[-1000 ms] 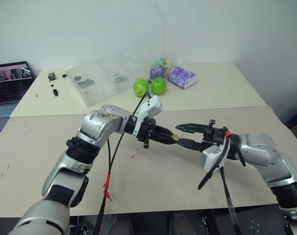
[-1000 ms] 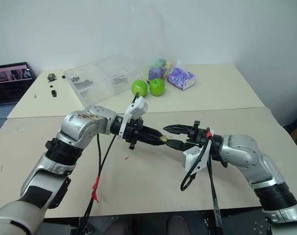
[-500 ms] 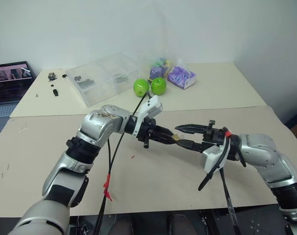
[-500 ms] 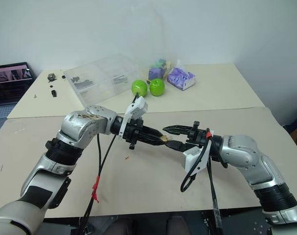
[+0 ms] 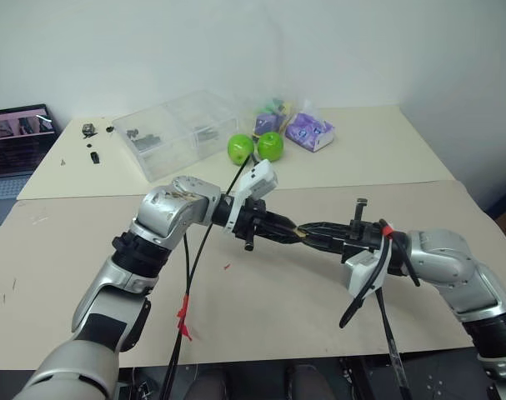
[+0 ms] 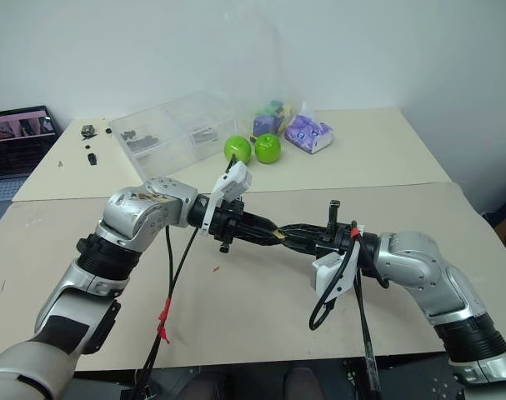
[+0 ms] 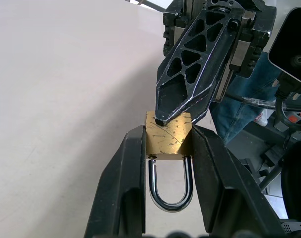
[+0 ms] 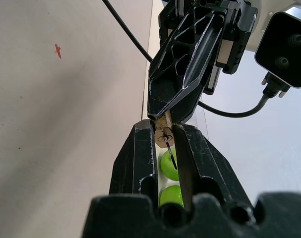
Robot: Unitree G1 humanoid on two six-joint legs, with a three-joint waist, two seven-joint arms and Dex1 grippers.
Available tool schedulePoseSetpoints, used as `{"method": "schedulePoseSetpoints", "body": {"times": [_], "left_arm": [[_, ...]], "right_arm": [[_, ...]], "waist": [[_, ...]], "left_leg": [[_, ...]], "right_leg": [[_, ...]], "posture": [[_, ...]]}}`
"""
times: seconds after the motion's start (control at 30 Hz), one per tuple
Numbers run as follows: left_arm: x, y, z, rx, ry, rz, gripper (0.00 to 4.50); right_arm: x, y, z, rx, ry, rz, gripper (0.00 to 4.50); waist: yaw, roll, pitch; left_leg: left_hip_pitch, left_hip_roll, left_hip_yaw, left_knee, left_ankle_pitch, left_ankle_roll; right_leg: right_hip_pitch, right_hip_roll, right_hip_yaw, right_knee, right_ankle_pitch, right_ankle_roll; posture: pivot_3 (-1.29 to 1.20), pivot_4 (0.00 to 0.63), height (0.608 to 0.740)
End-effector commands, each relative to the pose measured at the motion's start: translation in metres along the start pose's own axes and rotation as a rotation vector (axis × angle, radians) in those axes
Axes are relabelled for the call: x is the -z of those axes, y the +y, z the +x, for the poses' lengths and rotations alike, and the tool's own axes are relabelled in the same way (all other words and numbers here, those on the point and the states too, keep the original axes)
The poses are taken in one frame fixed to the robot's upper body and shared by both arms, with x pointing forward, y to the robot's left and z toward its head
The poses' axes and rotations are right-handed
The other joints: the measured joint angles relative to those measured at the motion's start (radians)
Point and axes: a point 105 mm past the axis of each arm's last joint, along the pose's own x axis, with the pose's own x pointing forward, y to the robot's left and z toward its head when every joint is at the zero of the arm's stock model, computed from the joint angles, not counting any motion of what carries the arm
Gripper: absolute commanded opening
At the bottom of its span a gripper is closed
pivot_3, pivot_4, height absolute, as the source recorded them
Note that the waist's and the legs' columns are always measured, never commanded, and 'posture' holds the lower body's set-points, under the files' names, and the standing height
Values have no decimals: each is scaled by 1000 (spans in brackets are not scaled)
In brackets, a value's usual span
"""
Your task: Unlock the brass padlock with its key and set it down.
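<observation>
Above the middle of a beige table (image 5: 261, 300), the robot's two hands meet tip to tip. The left hand (image 7: 167, 148) clamps the brass padlock (image 7: 167, 138) between its black fingers (image 7: 121, 183), the silvery shackle (image 7: 171, 186) pointing back toward the wrist. The right hand (image 8: 164, 139) has its fingers (image 8: 140, 153) closed on the padlock's body, where a thin key sticks out, so the lock hangs in mid-air between them, clear of the table. At about twelve o'clock from the hands, well apart, two green apples (image 5: 254, 147) sit beside a clear plastic box (image 5: 173, 133) and purple packets (image 5: 308, 131); a laptop (image 5: 15, 137) stands at ten o'clock.
</observation>
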Motion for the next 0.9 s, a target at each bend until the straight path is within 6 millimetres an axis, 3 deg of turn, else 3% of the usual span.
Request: {"method": "schedulePoseSetpoints", "body": {"times": [0.03,0.57,0.63,0.83,0.87,0.9], "left_arm": [[-8,-2,0,3,-6,42,833],[-8,-4,-2,11,-7,19,833],[-8,-4,-2,12,-7,9,1840],[-6,-9,-4,43,13,13,3842],[-5,-10,-4,49,18,10,4118],[-5,-11,-5,52,21,8,4118]], "right_arm": [[-7,-21,-4,100,-20,-49,150],[-7,-24,-2,104,-25,-69,150],[-7,-24,-1,105,-25,-69,150],[-6,-24,-1,108,-22,-69,150],[-6,-24,-1,108,-21,-69,150],[-5,-24,-1,108,-21,-68,150]], "waist": [[0,0,0],[0,0,0],[0,0,0],[-1,0,0],[0,0,0],[0,0,0]], "left_leg": [[0,0,0,0,0,0],[0,0,0,0,0,0],[0,0,0,0,0,0],[0,0,0,0,0,0],[0,0,0,0,0,0],[0,0,0,0,0,0]], "right_leg": [[0,0,0,0,0,0],[0,0,0,0,0,0],[0,0,0,0,0,0],[0,0,0,0,0,0],[0,0,0,0,0,0],[0,0,0,0,0,0]], "posture": [[0,150,740],[0,150,740],[0,150,740],[0,150,740],[0,150,740],[0,150,740]]}}
